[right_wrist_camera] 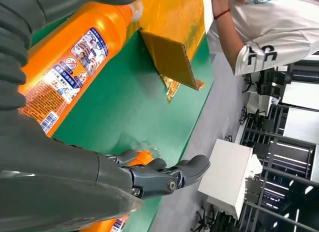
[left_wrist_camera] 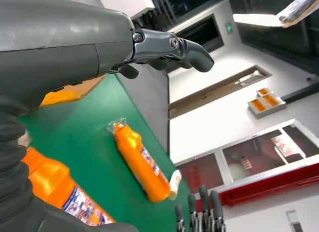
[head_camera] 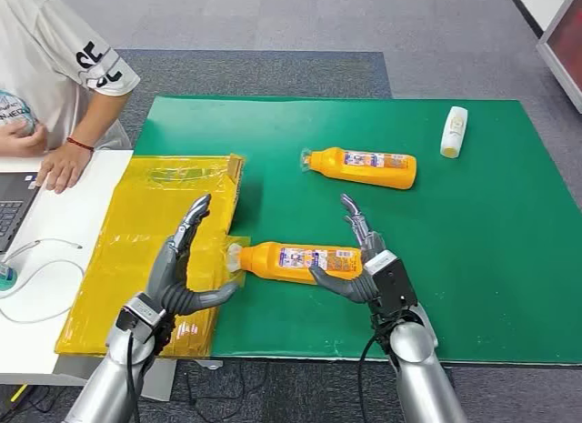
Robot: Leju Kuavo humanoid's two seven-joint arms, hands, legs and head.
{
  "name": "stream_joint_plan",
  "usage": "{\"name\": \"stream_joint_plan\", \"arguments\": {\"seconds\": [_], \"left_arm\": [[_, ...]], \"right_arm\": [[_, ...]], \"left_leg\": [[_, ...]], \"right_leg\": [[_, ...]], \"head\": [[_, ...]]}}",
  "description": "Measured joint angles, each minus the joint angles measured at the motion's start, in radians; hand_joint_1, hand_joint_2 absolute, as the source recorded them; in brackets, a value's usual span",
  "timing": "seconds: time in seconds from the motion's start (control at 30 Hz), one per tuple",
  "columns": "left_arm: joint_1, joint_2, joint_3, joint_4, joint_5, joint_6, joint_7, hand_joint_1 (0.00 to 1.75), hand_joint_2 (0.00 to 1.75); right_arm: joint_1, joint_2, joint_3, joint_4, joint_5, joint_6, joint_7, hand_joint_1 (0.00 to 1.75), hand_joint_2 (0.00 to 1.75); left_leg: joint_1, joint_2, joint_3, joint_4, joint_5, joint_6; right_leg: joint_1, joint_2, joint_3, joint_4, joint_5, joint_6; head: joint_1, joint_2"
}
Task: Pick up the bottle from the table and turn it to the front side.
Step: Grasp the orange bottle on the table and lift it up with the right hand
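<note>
Left hand (head_camera: 180,273): spread, holding nothing, at 9 o'clock of near bottle (head_camera: 302,261), by its cap.
Right hand (head_camera: 356,259): spread, thumb at bottle base, no grip; likely bracketing for pickup.
Near bottle: lying flat on table (head_camera: 480,259), capped, contents unseen.
Far bottle (head_camera: 362,166): 12 o'clock, flat.
White bottle (head_camera: 454,132): 1 o'clock.

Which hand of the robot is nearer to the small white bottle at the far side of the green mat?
Right. The right hand is by the near orange bottle, diagonally below the white bottle. The left hand is farther, over the yellow-wrapped cardboard.
</note>
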Motion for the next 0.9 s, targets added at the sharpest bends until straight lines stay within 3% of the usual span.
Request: {"name": "stream_joint_plan", "arguments": {"seconds": [0.1,0.23,0.37,0.5,0.7,0.9], "left_arm": [[0.000,0.003,0.000,0.009,0.000,-0.003,0.000,0.00,1.75],[-0.005,0.009,0.000,0.024,0.002,-0.012,0.000,0.00,1.75],[-0.021,0.016,-0.002,0.047,0.017,-0.028,-0.002,0.00,1.75],[-0.044,0.022,-0.007,0.073,0.041,-0.035,-0.003,0.00,1.75],[-0.068,0.030,-0.029,0.106,0.068,-0.029,-0.003,0.00,1.75],[-0.071,0.040,-0.042,0.121,0.086,-0.024,-0.003,0.00,1.75]], "right_arm": [[-0.001,-0.001,0.004,0.001,0.036,-0.016,-0.005,0.00,1.75],[-0.016,-0.023,0.044,0.006,0.186,-0.065,0.007,0.00,1.75],[-0.084,-0.079,0.143,0.084,0.405,-0.128,0.086,0.00,1.75],[-0.202,-0.114,0.278,0.254,0.549,-0.151,0.168,0.00,1.75],[-0.357,-0.120,0.437,0.488,0.611,-0.146,0.221,0.00,1.75],[-0.443,-0.121,0.508,0.601,0.619,-0.141,0.268,0.00,1.75]], "left_leg": [[0.000,0.000,0.000,0.000,0.000,0.000],[0.000,0.000,0.000,0.000,0.000,0.000],[0.000,0.000,0.000,0.000,0.000,0.000],[0.000,0.000,0.000,0.000,0.002,0.000],[0.000,0.000,0.000,0.000,0.003,0.001],[0.000,0.000,0.000,0.000,0.003,0.001]], "right_leg": [[0.000,0.000,0.000,0.000,0.000,0.000],[0.000,0.000,0.000,0.000,0.000,0.000],[0.000,0.000,0.000,0.000,0.001,0.000],[0.000,0.000,0.000,0.000,0.002,0.001],[0.000,0.000,0.000,0.000,0.002,0.001],[0.000,0.000,0.000,0.000,0.002,0.001]], "head": [[0.000,0.000],[0.000,0.000],[0.000,0.000],[0.000,0.000],[0.000,0.000],[0.000,0.000]]}}
